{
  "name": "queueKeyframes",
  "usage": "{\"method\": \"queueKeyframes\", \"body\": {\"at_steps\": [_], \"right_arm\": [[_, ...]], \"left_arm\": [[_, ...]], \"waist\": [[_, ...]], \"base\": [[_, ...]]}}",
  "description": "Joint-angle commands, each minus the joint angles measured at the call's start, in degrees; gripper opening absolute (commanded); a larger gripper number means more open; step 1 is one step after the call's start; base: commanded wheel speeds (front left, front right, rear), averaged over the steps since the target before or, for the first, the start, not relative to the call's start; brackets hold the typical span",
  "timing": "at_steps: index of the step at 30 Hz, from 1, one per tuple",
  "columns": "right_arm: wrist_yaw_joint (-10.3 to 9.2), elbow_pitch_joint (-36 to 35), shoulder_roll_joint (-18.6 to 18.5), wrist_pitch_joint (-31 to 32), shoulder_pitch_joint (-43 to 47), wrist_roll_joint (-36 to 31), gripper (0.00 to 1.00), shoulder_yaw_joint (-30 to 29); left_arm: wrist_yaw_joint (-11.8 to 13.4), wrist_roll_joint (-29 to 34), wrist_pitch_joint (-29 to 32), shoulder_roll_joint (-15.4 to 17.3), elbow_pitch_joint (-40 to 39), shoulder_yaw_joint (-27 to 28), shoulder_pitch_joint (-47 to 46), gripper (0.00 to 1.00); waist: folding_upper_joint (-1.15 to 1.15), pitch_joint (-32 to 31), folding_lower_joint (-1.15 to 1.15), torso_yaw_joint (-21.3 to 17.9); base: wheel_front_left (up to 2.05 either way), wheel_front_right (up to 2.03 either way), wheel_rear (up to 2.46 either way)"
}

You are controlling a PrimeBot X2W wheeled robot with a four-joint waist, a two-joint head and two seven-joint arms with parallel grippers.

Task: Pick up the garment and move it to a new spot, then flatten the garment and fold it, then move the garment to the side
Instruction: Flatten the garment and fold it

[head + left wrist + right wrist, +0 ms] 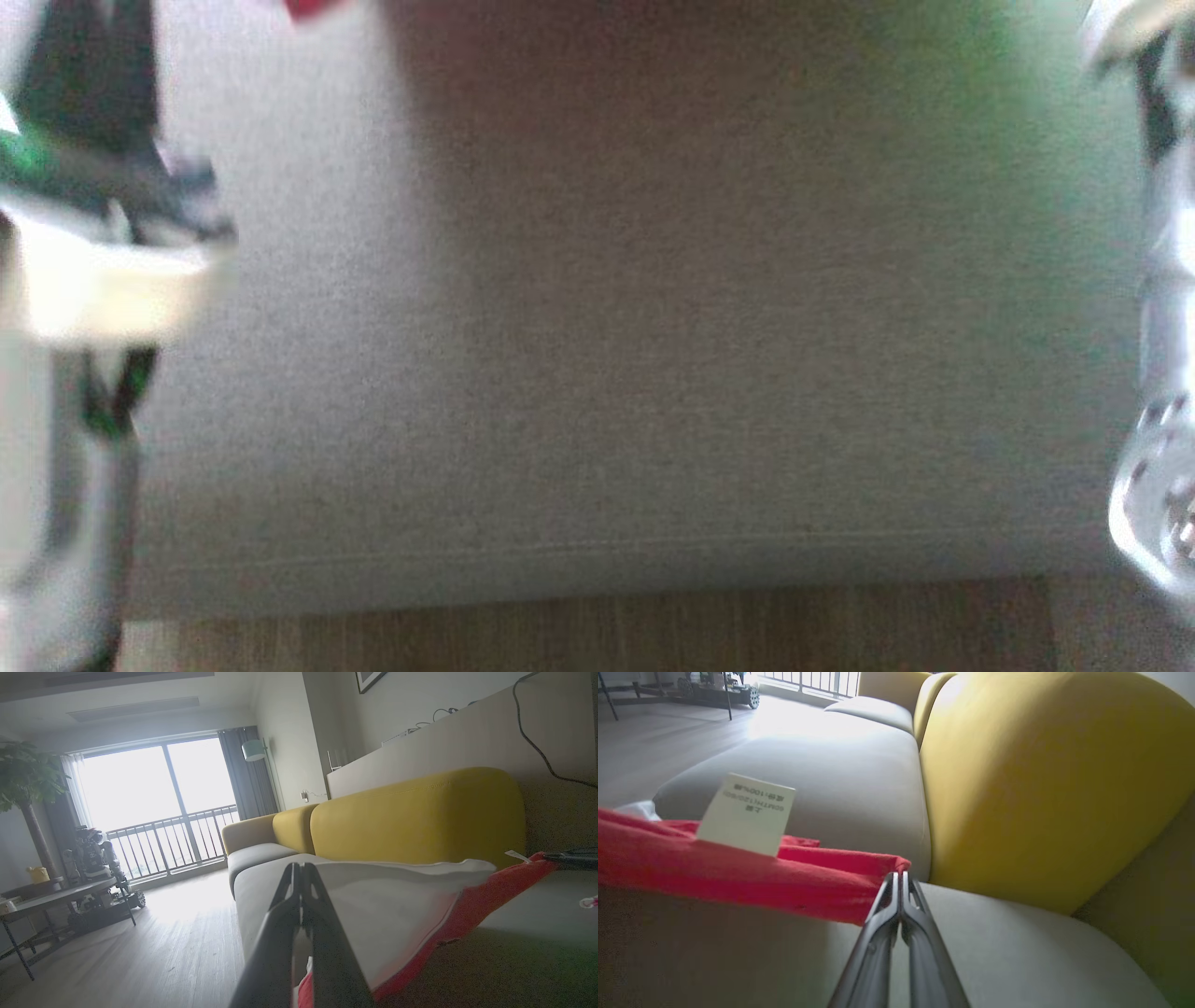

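Left gripper (299, 867): jaws together, white cloth caught between fingertips, so we read it as clamped on garment (472, 907). Garment strung low over grey seat cushion (607, 327), white area beside left fingers, care label (745, 812) standing up. Right gripper (899, 877): jaws together, pinching garment's far corner. Risks we judge: thin corner pinch slipping if arms pull apart; uneven lowering leaving wrinkles; cloth dragging against yellow backrest (1041, 788).

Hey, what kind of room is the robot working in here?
Most likely a home living room: a long sofa with yellow back cushions and grey seats, a floor lamp in the corner, and curtained glass balcony doors.
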Motion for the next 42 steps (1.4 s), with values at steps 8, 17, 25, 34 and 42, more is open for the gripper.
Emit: {"method": "queueKeyframes", "body": {"at_steps": [8, 17, 25, 34, 42], "right_arm": [[-0.03, -8.9, 1.6, -0.3, 15.4, 5.0, 0.0, 2.4], [-0.03, -26.4, 3.3, 4.3, 36.2, 12.6, 0.0, 7.3], [-0.03, -49.7, 3.7, 13.6, 55.6, 18.2, 0.0, 8.3], [-0.03, -64.5, 4.0, 20.8, 65.7, 21.0, 0.0, 8.2], [-0.03, -69.2, 3.8, 21.9, 61.9, 21.0, 0.0, 10.3]], "left_arm": [[-0.2, -1.0, -0.2, -1.9, -5.1, 4.9, 15.4, 0.0], [-0.3, 2.2, -0.2, -6.2, -8.7, 5.8, 30.0, 0.0], [-0.3, 4.7, -0.2, -5.6, -10.7, 5.8, 36.5, 0.0], [-0.3, 2.9, -0.2, -3.8, -11.1, 3.8, 39.0, 0.0], [-0.3, 0.3, -0.2, -2.8, -12.4, 3.2, 33.7, 0.0]], "waist": [[0.0, -8.6, 0.01, -3.0], [0.0, -12.3, 0.01, -3.8], [0.0, -12.4, 0.01, -3.9], [0.0, -12.7, 0.01, -4.1], [0.0, -12.9, 0.01, -3.7]], "base": [[0.0, 0.0, 0.0], [0.0, 0.0, 0.0], [0.0, 0.0, 0.0], [0.0, 0.0, 0.0], [0.0, 0.0, 0.0]]}}
